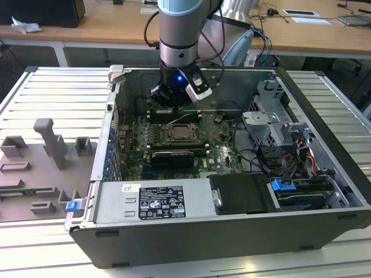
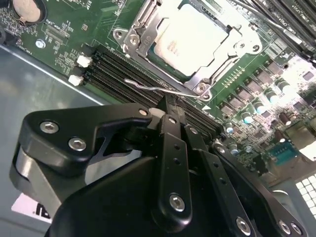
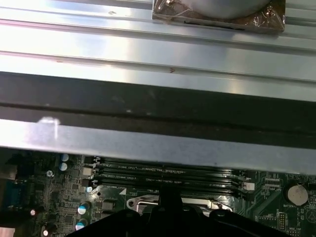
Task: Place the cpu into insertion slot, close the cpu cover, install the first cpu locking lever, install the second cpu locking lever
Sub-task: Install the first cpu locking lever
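While the arm hangs inside an open computer case [image 1: 324, 174], its gripper [image 2: 168, 111] sits low over the green circuit board [image 2: 74, 24], just beside the insertion slot [image 2: 143, 47]. Seen in the second wrist view, the black fingers [image 2: 173, 148] are pressed together with nothing between them. At their tips lies a thin wire locking lever [image 2: 158, 89], sprung loose. Inside the slot rests the cpu [image 2: 190, 37], with the cpu cover [image 2: 217, 64] closed around it.

Support: ribbed metal table [image 1: 52, 92]
On it, centre: open computer case [image 1: 232, 231]
On it, exterior view's left: grey fixture tray [image 1: 35, 174] with upright blocks
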Controlling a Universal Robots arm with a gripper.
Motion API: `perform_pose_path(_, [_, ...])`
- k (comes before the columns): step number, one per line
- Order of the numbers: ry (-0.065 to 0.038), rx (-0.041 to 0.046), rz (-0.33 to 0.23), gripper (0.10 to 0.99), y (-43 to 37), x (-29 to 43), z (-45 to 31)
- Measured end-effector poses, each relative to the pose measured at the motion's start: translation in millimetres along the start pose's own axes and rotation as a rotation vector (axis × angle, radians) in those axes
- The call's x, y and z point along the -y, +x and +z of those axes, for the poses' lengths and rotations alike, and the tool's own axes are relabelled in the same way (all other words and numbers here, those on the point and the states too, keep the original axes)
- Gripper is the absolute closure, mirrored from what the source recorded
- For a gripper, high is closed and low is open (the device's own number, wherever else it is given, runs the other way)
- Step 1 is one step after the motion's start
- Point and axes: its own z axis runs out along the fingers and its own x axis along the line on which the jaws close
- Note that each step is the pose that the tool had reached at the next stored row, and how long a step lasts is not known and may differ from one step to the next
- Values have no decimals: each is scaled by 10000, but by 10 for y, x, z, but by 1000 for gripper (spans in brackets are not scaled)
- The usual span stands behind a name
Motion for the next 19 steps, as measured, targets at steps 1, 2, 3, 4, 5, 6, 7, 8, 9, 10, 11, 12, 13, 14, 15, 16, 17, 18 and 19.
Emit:
perform_pose_path(1, [3, 2, 1, 980, -12, 2, 11])
perform_pose_path(2, [3, 1, 1, 980, -21, 3, 16])
perform_pose_path(3, [4, 2, 1, 980, -36, 6, 23])
perform_pose_path(4, [9, 1, 1, 980, -53, 8, 30])
perform_pose_path(5, [22, -1, 0, 980, -67, 9, 35])
perform_pose_path(6, [43, 0, 12, 980, -80, 8, 39])
perform_pose_path(7, [62, -1, 20, 980, -89, 7, 42])
perform_pose_path(8, [110, -4, 27, 980, -103, 0, 45])
perform_pose_path(9, [127, -5, 35, 980, -114, -4, 48])
perform_pose_path(10, [150, -6, 42, 980, -133, -10, 53])
perform_pose_path(11, [158, -7, 47, 980, -147, -18, 60])
perform_pose_path(12, [158, -6, 47, 980, -152, -21, 65])
perform_pose_path(13, [158, -5, 48, 980, -158, -26, 74])
perform_pose_path(14, [158, -6, 47, 980, -174, -33, 92])
perform_pose_path(15, [159, -6, 47, 980, -181, -35, 101])
perform_pose_path(16, [159, -7, 48, 980, -188, -37, 110])
perform_pose_path(17, [158, -6, 47, 980, -199, -37, 122])
perform_pose_path(18, [158, -6, 47, 980, -209, -36, 134])
perform_pose_path(19, [158, -6, 47, 980, -217, -35, 146])
